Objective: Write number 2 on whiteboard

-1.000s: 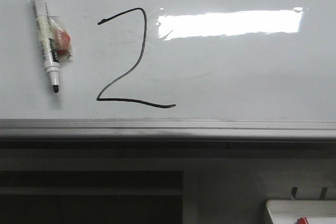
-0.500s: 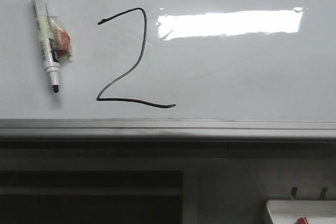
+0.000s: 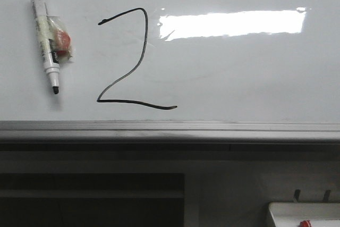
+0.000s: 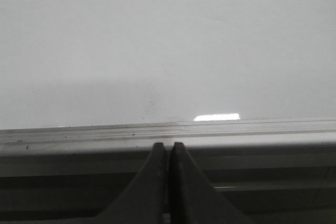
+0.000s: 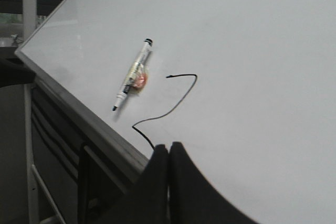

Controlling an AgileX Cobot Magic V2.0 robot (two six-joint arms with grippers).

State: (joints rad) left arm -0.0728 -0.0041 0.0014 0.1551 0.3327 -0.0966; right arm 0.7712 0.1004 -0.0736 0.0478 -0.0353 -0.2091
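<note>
The whiteboard point(image 3: 239, 73) fills the upper front view, with a bright glare and a grey lower rail point(image 3: 170, 130). A thin black number 2 point(image 3: 142, 57) is drawn on it, left of centre. A white marker point(image 3: 43, 33) with a black tip pointing down sticks to the board at the upper left, with a small red and clear piece beside it. Neither gripper shows in the front view. My left gripper point(image 4: 168, 146) is shut and empty, facing the rail. My right gripper point(image 5: 169, 147) is shut and empty, in front of the board point(image 5: 252, 77); the 2 point(image 5: 181, 95) and marker point(image 5: 132, 75) show there.
A small white tray point(image 3: 303, 215) with a red bit sits at the lower right, below the board. Dark shelving runs under the rail. In the right wrist view the board's left edge point(image 5: 58, 9) and a stand show.
</note>
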